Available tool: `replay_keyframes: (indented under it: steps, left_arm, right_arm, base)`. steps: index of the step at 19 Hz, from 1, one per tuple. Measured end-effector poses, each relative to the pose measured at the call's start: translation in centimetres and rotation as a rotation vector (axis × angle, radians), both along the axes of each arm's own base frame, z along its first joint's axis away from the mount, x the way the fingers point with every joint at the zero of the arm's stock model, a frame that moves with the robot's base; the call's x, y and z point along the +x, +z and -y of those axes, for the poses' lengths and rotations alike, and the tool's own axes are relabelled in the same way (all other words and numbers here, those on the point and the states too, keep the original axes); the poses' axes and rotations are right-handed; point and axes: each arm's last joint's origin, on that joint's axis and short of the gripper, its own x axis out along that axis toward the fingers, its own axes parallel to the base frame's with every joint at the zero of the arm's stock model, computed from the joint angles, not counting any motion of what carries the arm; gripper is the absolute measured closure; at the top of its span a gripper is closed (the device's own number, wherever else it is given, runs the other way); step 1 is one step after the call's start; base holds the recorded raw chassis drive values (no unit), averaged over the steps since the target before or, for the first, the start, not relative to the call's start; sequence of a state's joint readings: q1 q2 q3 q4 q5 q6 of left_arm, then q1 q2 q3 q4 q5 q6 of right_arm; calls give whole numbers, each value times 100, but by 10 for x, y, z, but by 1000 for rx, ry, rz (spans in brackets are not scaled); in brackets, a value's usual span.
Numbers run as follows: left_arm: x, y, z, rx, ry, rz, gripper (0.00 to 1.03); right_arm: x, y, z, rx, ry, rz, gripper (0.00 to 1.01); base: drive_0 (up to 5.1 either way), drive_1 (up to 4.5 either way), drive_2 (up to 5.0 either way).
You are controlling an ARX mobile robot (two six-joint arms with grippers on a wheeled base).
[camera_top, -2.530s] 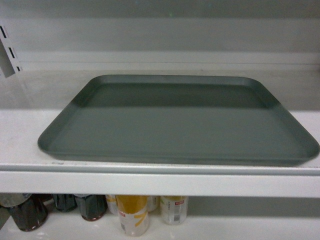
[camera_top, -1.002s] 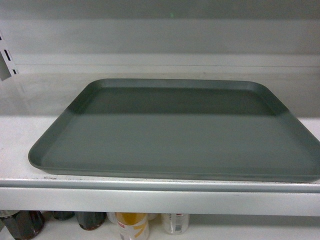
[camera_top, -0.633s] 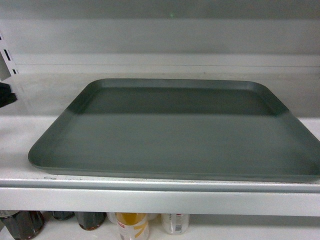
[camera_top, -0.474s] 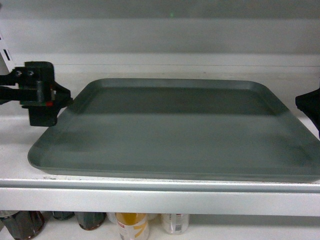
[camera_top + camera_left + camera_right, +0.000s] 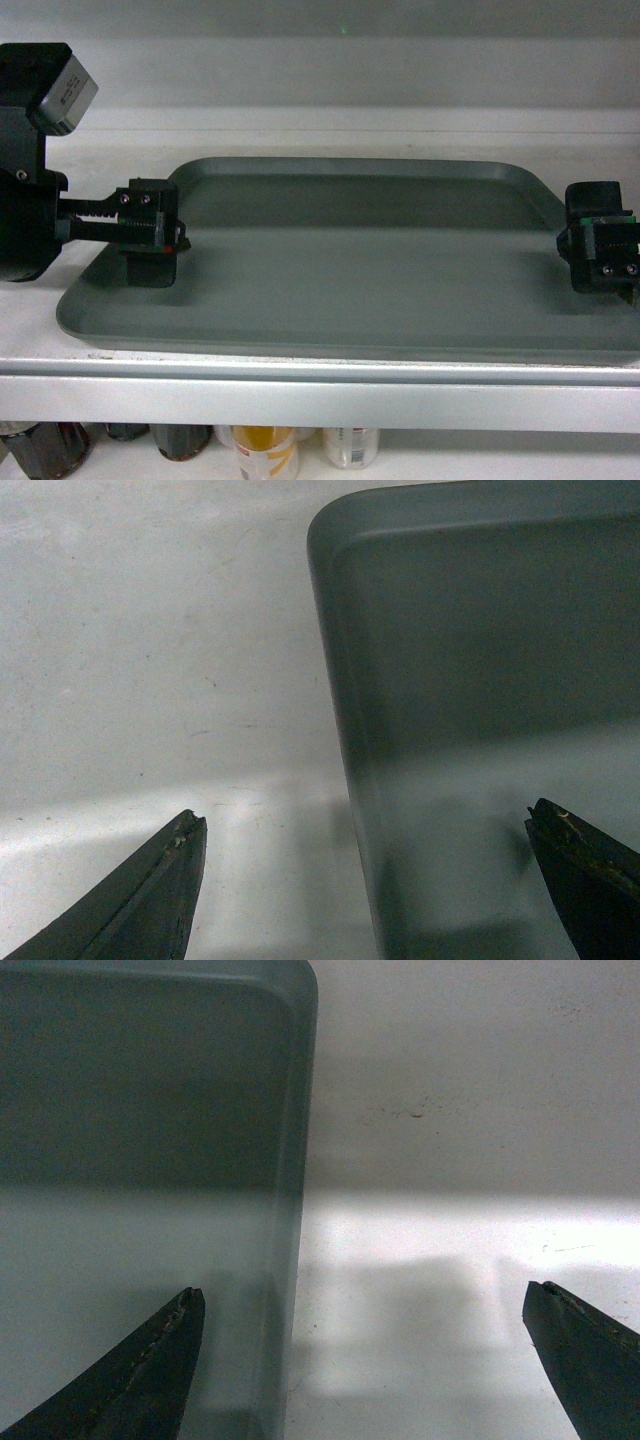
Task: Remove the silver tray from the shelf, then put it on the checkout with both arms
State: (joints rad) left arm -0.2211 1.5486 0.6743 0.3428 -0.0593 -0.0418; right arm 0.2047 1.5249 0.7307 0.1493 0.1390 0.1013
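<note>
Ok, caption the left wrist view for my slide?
Open left gripper straddling the silver tray rim above the shelf.

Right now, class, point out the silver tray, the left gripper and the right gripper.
silver tray (image 5: 360, 270), head view, bare floor of the tray.
left gripper (image 5: 365, 880), left wrist view, midway between its fingertips.
right gripper (image 5: 360, 1350), right wrist view, midway between its fingertips.

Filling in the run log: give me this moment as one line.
stage: pre-grasp | silver tray: flat on shelf | left claw: open, straddling left rim | right claw: open, straddling right rim | lifted: no
</note>
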Motion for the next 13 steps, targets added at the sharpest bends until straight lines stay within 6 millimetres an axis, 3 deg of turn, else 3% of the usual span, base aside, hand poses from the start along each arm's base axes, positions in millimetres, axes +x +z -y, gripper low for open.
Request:
replay_keyframes:
  steps: [11, 13]
  left_arm:
    - [-1, -6, 15, 9, -19, -13, 5]
    - [-1, -6, 16, 9, -22, -10, 18]
  right_arm:
    - [3, -10, -11, 35, -42, 5, 3]
    - [2, -11, -12, 47, -43, 6, 13]
  base:
    - [0, 0, 0]
    - [0, 0, 0]
